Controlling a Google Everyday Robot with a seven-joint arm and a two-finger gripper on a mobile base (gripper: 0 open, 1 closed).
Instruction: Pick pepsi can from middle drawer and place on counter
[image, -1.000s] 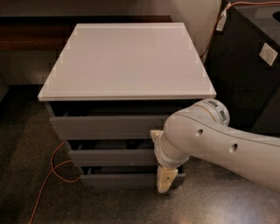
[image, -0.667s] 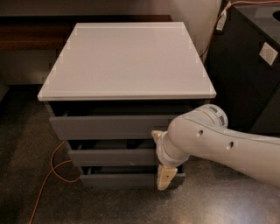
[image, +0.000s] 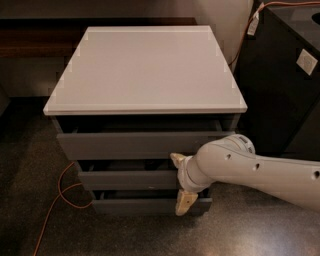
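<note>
The pale-grey counter (image: 145, 65) tops the grey drawer cabinet. The middle drawer (image: 125, 179) shows as a low flat front under the taller top drawer (image: 135, 145). Only a narrow dark gap shows above it. The pepsi can is hidden. My gripper (image: 181, 181) is at the right end of the middle drawer's front. It is open, with one tan finger (image: 177, 159) above the front's top edge and the other finger (image: 185, 202) below it, over the bottom drawer. It holds nothing that I can see.
A black cabinet (image: 285, 75) stands close on the right of the drawer unit. An orange cable (image: 59, 197) loops on the dark floor at the left. My white arm (image: 260, 172) comes in from the right. A wall runs behind the unit.
The arm's elbow has dropped slightly. The gripper has stayed at the right end of the middle drawer's front. The drawers look the same.
</note>
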